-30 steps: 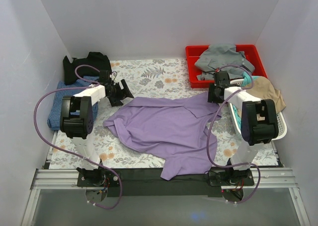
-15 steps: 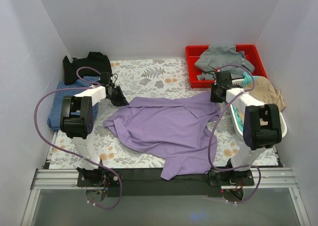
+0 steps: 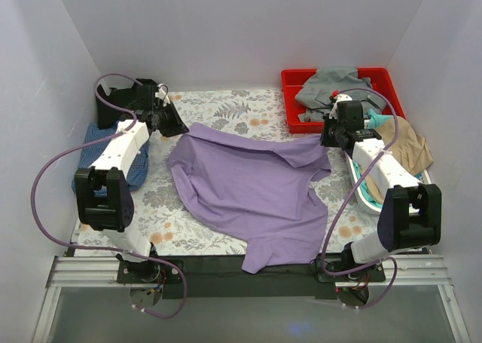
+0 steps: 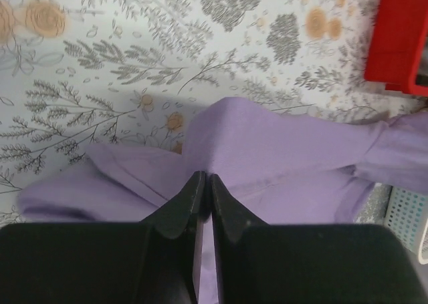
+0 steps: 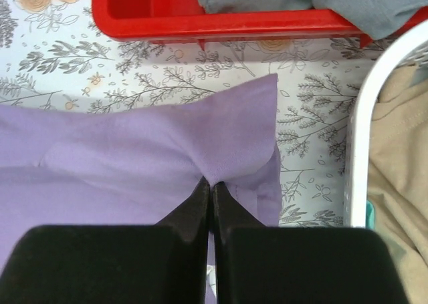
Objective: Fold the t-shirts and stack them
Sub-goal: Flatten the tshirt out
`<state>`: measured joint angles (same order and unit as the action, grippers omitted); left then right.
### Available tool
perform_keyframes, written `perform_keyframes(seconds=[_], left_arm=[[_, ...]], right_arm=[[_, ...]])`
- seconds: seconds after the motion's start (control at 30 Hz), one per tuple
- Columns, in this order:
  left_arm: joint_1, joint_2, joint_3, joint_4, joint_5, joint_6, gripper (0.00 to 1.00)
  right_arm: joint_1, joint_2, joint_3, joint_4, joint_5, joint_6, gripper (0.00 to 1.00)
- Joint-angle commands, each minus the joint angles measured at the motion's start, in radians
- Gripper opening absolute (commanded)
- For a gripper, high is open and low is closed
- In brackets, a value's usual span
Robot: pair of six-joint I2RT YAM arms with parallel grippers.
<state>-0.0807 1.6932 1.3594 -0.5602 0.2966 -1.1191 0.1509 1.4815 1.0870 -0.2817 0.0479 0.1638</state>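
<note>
Starting nearest the arm bases: a loose flap of the lilac-purple t-shirt (image 3: 256, 196) reaching the front edge of the floral worktop (image 3: 169, 218), between the two arms. Spread rumpled over the middle of the worktop farther in, with the far edge pulled roughly straight from left to right. Pinched at the far-left corner by the left end effector (image 4: 204, 180), fingers closed to a sliver on a fold of lilac cloth. Pinched likewise at the far-right corner by the right end effector (image 5: 208, 184), tips pressed together on a raised pucker of the same shirt. Off to the left, partly under the left arm, blue checked t-shirt (image 3: 92, 143) lying on the worktop, apart from the lilac one. Behind it, in the far-left corner, black t-shirt (image 3: 111, 111) in a heap. On the right, white basket (image 5: 356, 157) holding tan cloth (image 5: 394, 164). Beyond it, red bin (image 3: 289, 105) with grey cloth (image 3: 331, 83).
</note>
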Motion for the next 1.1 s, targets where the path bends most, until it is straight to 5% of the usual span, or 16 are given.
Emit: perform_keyframes(seconds=[0.0, 0.07, 0.2, 0.3, 0.33, 0.47, 0.5, 0.57, 0.6, 1.07], left_arm=[[0.001, -0.04, 0.052, -0.078, 0.004, 0.038, 0.06], [0.001, -0.032, 0.046, -0.081, 0.015, 0.044, 0.08], [0.001, -0.021, 0.015, -0.061, 0.038, 0.047, 0.38], [0.001, -0.035, 0.003, -0.035, 0.058, 0.059, 0.17], [0.001, -0.049, -0.02, -0.018, 0.061, 0.059, 0.0], [0.001, -0.067, -0.031, 0.006, 0.047, 0.058, 0.0], [0.001, -0.058, -0.029, 0.005, 0.059, 0.059, 0.06], [0.001, -0.029, -0.023, 0.0, 0.065, 0.056, 0.34], [0.001, 0.005, -0.022, 0.0, 0.079, 0.056, 0.38], [0.001, 0.192, 0.018, 0.132, 0.043, -0.034, 0.46]], right_arm=[[-0.004, -0.026, 0.014, 0.03, -0.077, -0.02, 0.01], [-0.005, -0.023, 0.016, 0.029, -0.083, -0.018, 0.01], [-0.005, -0.02, 0.016, 0.026, -0.089, -0.024, 0.01], [-0.004, -0.017, 0.016, 0.022, -0.086, -0.024, 0.01], [-0.005, -0.015, 0.016, 0.021, -0.088, -0.024, 0.01], [-0.005, -0.007, 0.014, 0.021, -0.097, -0.023, 0.01], [-0.004, -0.004, 0.014, 0.022, -0.1, -0.024, 0.01], [-0.005, 0.0, 0.017, 0.022, -0.106, -0.023, 0.01], [-0.005, 0.008, 0.019, 0.022, -0.109, -0.024, 0.01], [-0.004, 0.052, 0.022, 0.022, -0.143, -0.023, 0.01]])
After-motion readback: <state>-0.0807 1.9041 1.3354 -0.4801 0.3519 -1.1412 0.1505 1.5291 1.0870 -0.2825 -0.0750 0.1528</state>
